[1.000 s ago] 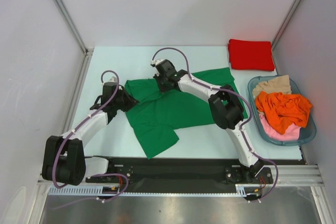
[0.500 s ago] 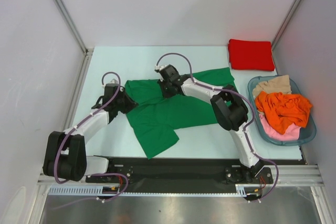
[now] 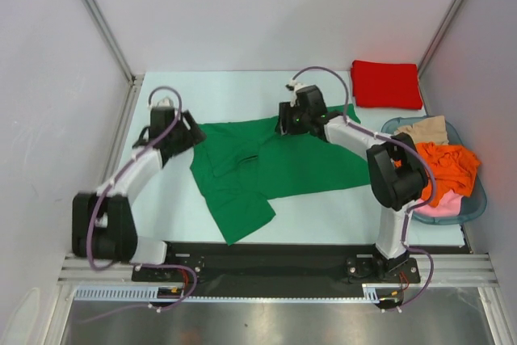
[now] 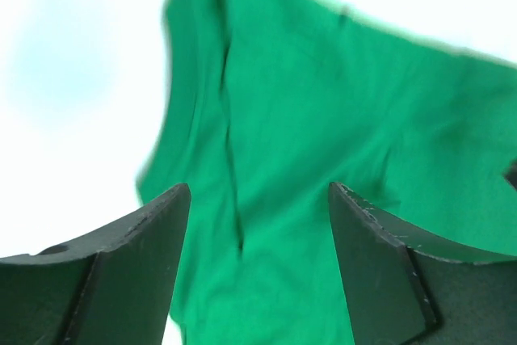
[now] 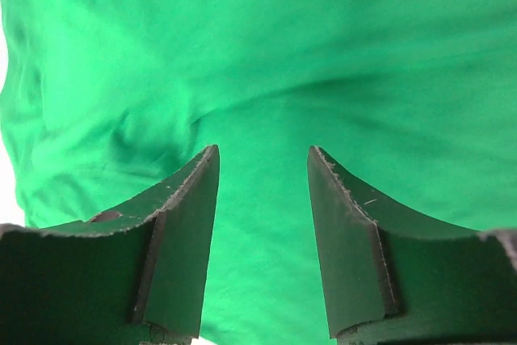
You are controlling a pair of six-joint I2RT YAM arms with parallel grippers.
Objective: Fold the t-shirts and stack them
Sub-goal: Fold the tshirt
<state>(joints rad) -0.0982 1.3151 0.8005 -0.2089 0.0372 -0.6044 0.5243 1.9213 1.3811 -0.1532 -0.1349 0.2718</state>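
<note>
Your bright green short-sleeved soft cloth t-shirt lies spread and rumpled, left gripper above its far-left corner, jaws wide apart and holding nothing, right gripper above its far edge (likewise parted, empty), folded red cloth t-shirt beyond its far-right corner

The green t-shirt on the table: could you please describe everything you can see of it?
The green t-shirt is bright green, soft-looking cloth, lying spread out but creased at the middle of the pale table, with one part reaching toward the near edge. The left gripper at its left edge and the right gripper at its far edge hang over it, jaws open and empty.
</note>
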